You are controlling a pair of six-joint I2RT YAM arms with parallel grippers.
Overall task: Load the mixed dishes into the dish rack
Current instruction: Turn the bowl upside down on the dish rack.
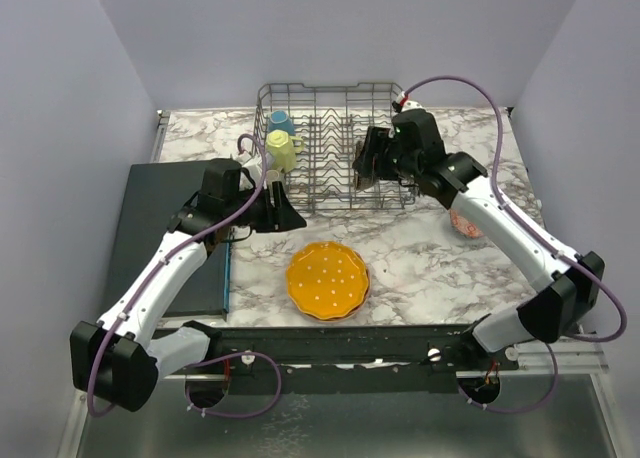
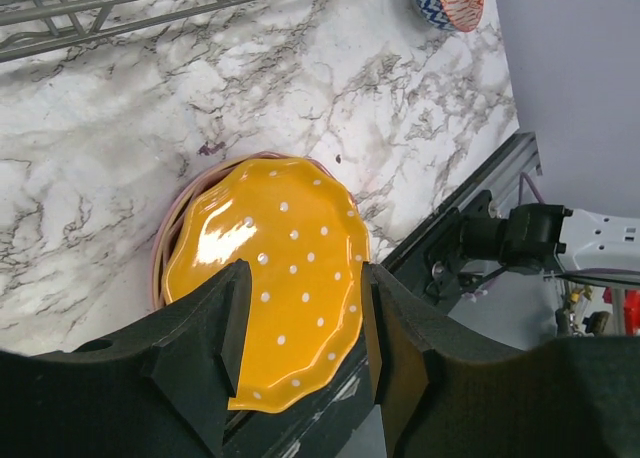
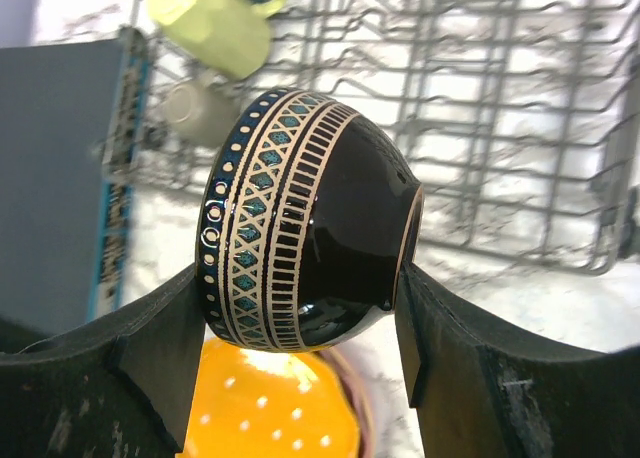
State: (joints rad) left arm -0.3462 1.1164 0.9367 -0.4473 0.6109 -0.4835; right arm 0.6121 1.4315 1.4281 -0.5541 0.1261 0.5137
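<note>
Two pincers are in view. The right pincer (image 3: 302, 318) is clamped on a dark bowl (image 3: 310, 238) with a patterned band, which is turned on its side. One finger presses the rim and the other the foot. The dish rack (image 1: 330, 86) lies just beyond its fingertips, with a yellow mug (image 1: 283, 150) and a blue mug (image 1: 279, 122) inside, off to its left. The left pincer (image 2: 303, 288) stands open and holds nothing. The orange dotted plate (image 2: 280, 278) lies on the desk (image 1: 420, 248) below and ahead of its fingers.

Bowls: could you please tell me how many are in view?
2. One dark patterned bowl is held in the right claw over the dish rack; one blue-patterned bowl sits on the table beside the right arm. More may be hidden.
</note>
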